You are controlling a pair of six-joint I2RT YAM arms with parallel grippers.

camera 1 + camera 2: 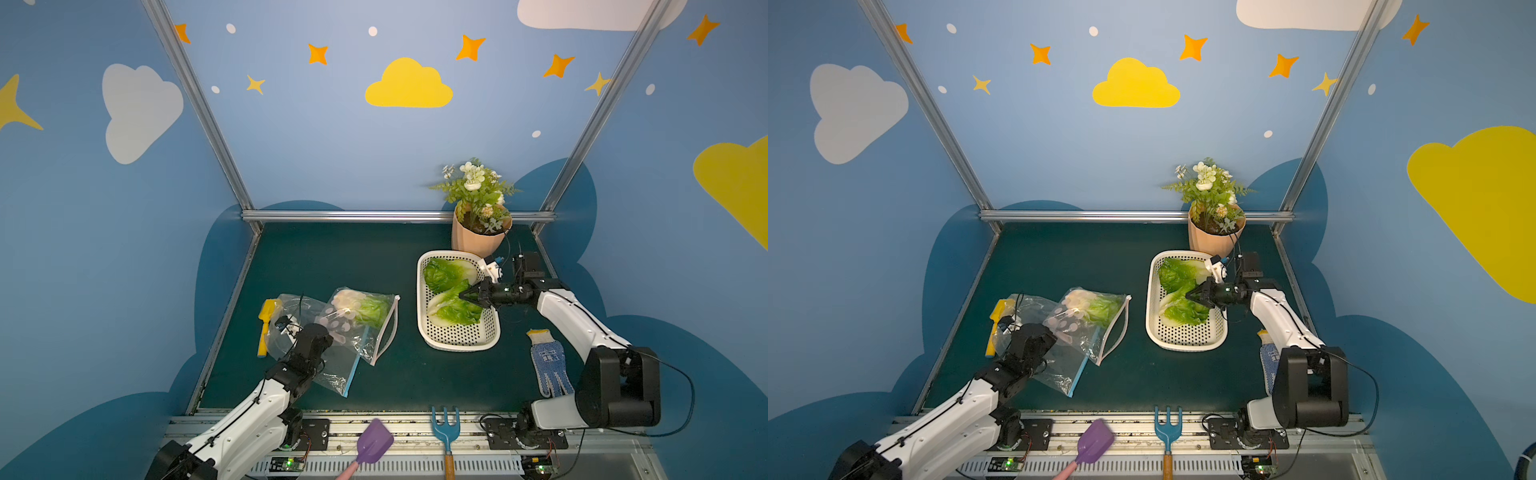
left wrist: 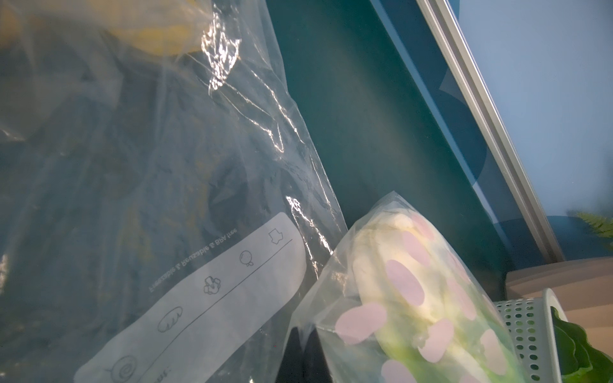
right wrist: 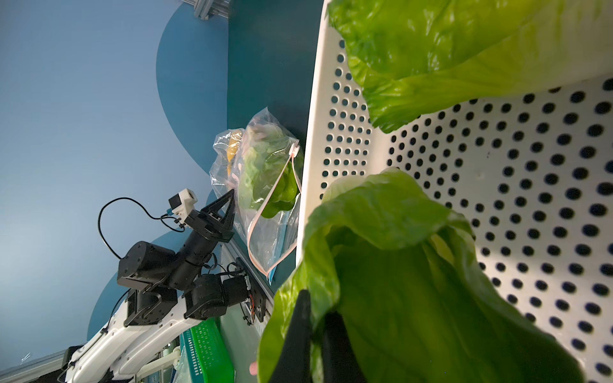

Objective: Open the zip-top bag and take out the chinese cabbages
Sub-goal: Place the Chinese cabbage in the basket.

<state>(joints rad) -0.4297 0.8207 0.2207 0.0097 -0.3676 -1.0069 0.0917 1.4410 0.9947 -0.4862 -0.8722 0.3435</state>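
Observation:
The zip-top bag, clear with pink spots, lies left of centre in both top views, its pink zip edge gaping. One chinese cabbage is inside it. My left gripper is shut on the bag's bottom corner, opposite the zip; the right wrist view shows that gripper at the bag. Two more cabbages lie in the white perforated basket. My right gripper reaches over the basket and is shut on a leaf of the nearer cabbage, the fingertips pinching its edge.
A second clear bag with a white label lies under my left arm, over a yellow tool. A potted plant stands behind the basket. A dotted glove, a blue fork and a purple shovel lie near the front edge.

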